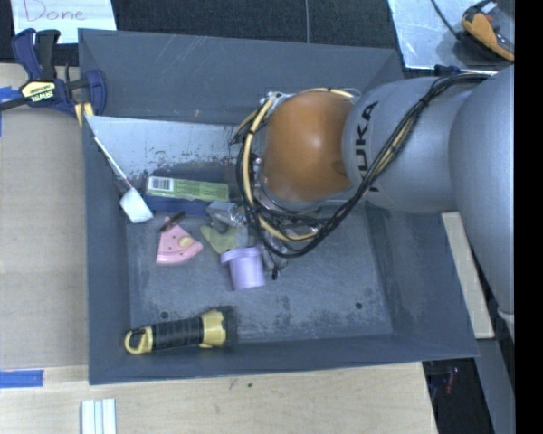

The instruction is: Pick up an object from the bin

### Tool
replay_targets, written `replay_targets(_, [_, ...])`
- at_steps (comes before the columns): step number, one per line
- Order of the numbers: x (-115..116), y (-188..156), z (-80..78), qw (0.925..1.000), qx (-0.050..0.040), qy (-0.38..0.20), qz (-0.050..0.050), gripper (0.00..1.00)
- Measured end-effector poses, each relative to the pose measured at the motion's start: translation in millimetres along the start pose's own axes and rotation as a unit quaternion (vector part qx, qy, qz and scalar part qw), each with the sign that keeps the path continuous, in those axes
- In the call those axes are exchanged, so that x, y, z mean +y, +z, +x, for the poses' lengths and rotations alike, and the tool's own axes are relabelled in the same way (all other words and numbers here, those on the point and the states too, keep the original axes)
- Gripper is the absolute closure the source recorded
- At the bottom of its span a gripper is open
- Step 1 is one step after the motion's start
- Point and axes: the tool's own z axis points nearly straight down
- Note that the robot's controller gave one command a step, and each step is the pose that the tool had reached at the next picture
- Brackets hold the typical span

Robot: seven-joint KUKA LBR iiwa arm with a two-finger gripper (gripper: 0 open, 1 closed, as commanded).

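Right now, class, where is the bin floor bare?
Bare: the floor right of the small lavender cup, up to the bin's right wall; also the strip above the black-and-yellow torch. Crowded: the heap under the orange wrist cover.

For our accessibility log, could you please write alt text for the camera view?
A KUKA arm, its wrist under an orange cover, reaches from the right over a cluster in a grey metal bin: a lavender cup, a pink wedge and a green box. A black-and-yellow flashlight lies apart near the bin's lower edge.
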Motion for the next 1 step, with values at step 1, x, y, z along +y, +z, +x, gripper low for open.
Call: replay_targets(1, [-10.0,-1.7,-2.8,0.9991,0.0003,-0.043,-0.004,1.00])
